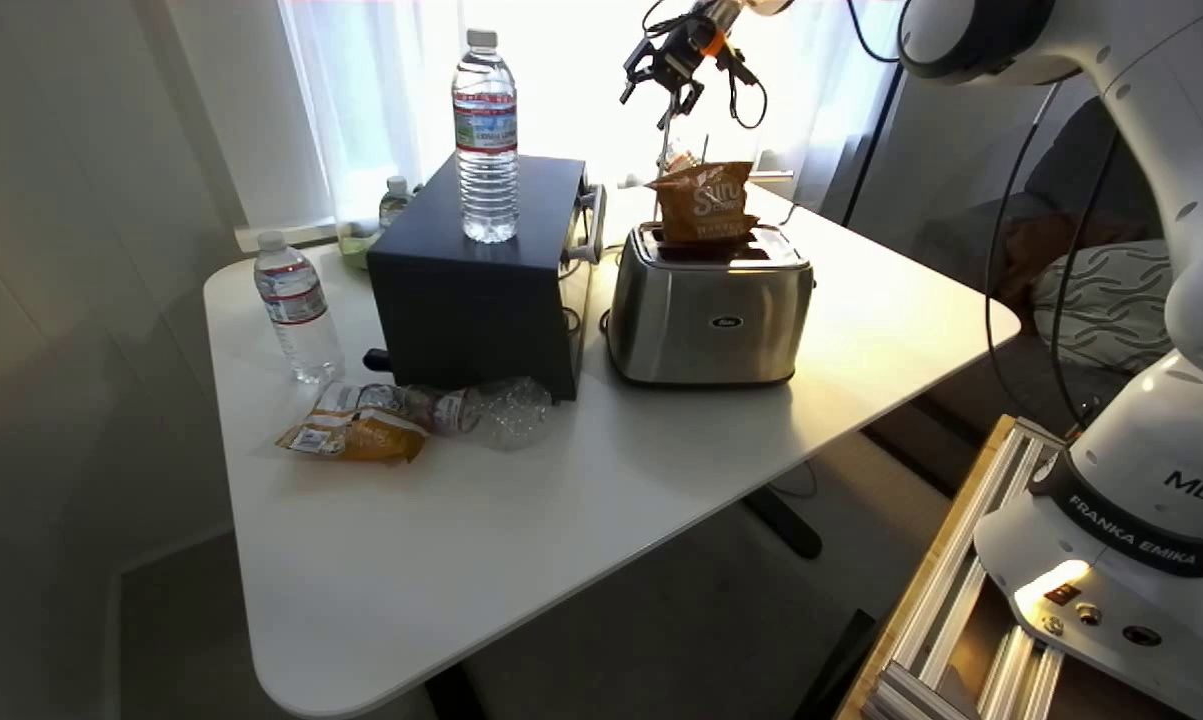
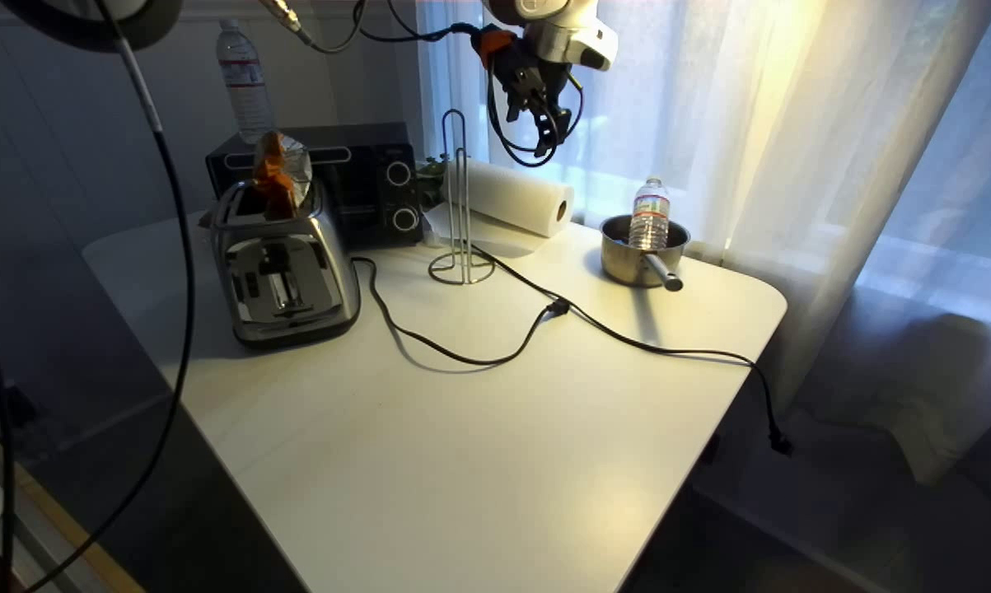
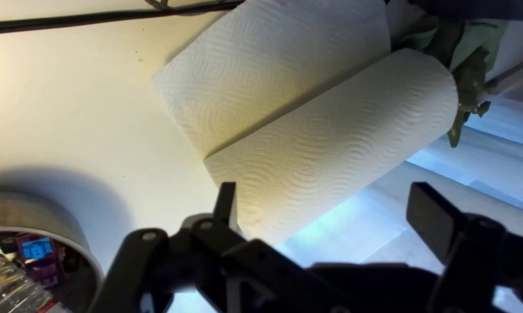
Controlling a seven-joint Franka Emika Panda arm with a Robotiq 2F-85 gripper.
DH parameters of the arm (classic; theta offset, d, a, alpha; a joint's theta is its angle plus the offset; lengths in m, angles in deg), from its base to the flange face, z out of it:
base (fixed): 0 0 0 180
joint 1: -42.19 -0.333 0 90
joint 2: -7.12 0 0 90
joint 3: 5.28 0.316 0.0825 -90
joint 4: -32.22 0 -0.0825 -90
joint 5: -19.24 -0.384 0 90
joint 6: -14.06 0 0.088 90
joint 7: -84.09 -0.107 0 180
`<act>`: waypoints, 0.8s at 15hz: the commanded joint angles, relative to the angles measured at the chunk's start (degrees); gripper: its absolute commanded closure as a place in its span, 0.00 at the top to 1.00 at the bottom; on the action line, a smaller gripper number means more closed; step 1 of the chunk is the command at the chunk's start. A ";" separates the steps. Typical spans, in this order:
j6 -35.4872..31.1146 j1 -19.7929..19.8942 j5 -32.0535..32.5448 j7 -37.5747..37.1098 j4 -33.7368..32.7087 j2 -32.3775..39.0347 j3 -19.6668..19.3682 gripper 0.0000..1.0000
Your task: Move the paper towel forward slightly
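Note:
The paper towel is a white embossed roll (image 2: 511, 198) lying on its side at the back of the table by the curtain. A loose sheet (image 2: 503, 235) spreads from it on the table. In the wrist view the roll (image 3: 331, 139) runs diagonally, with its flat sheet (image 3: 261, 74) above it. My gripper (image 3: 322, 204) is open and empty, its fingers wide apart. One fingertip overlaps the near end of the roll in that view. In both exterior views the gripper (image 1: 649, 105) (image 2: 530, 136) hangs in the air, above and apart from the roll.
A wire towel stand (image 2: 462, 206), black cord (image 2: 495, 360) and toaster (image 2: 285, 280) with an orange bag (image 2: 274, 177) stand nearby. A pot (image 2: 623, 268) holds a bottle (image 2: 650, 214). A dark oven (image 1: 471, 310) bears another bottle (image 1: 486, 140). A plant (image 3: 474, 82) touches the roll's far end.

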 commanded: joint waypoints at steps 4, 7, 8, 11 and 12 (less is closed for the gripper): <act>-5.39 0.42 1.37 -0.38 -5.51 5.49 0.25 1.00; -6.19 0.37 1.96 -0.39 -8.01 7.24 0.26 1.00; -6.19 0.37 1.98 -0.39 -8.26 7.30 0.26 1.00; -7.54 -0.16 3.20 1.39 -10.60 9.14 -0.30 1.00; -7.13 -0.39 4.15 3.20 -11.79 10.23 -0.70 1.00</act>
